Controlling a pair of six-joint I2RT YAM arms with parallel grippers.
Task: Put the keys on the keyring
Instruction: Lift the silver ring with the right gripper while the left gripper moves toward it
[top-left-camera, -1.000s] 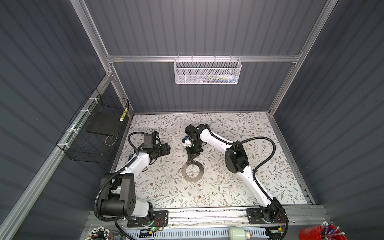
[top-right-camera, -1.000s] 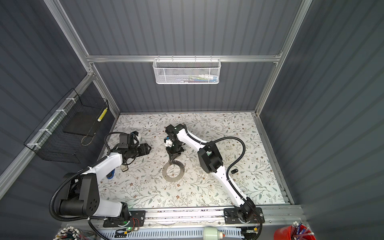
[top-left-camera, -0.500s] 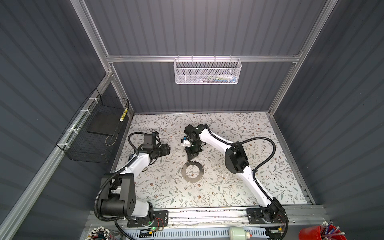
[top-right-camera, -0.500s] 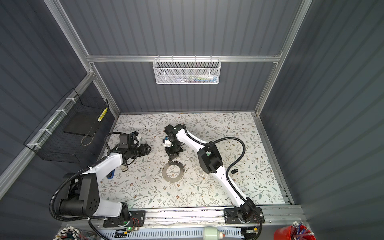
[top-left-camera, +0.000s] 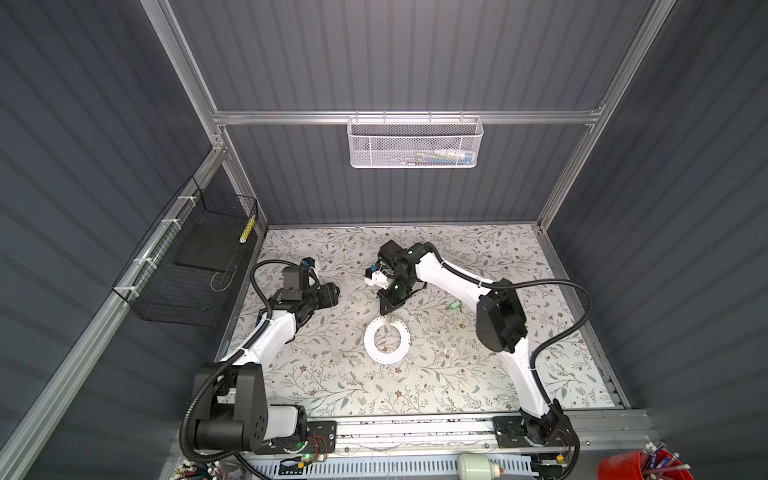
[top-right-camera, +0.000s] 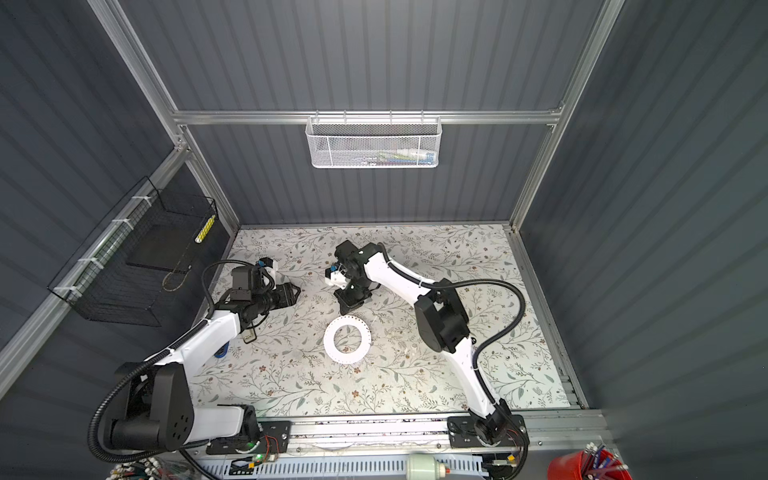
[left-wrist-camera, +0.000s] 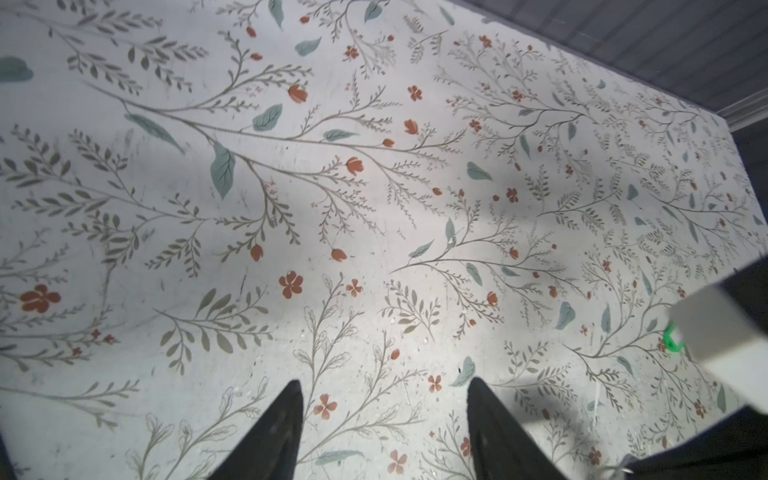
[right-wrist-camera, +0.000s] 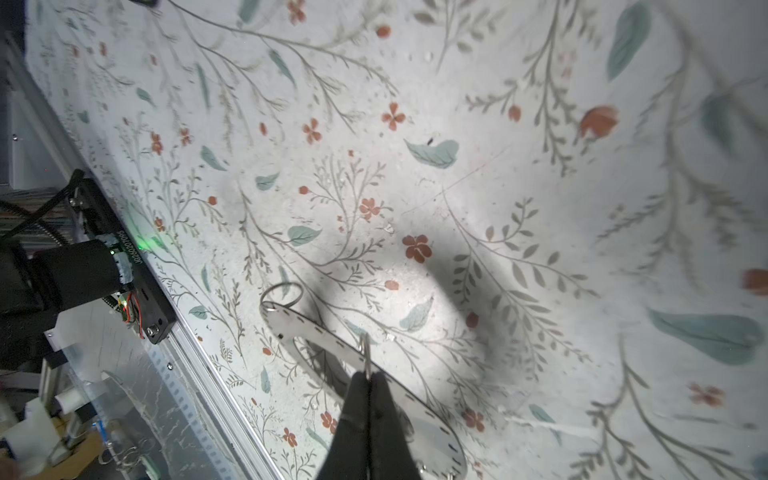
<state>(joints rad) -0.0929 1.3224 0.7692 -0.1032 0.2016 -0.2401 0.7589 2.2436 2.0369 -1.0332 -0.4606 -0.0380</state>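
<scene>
My right gripper (right-wrist-camera: 369, 380) is closed fully, pinching a thin wire loop (right-wrist-camera: 365, 352) at the rim of the keyring (top-left-camera: 370, 341), which lies flat mid-mat (top-left-camera: 332, 374). My left gripper (left-wrist-camera: 380, 415) hangs partly open and empty, and the green key tag (top-left-camera: 455, 306) lies near the right arm.

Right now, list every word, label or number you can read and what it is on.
Code strip on the black base plate: letters and digits, too blurred to quote.
Items in the white mesh basket: any labels too small to read.
No other text readable.
</scene>
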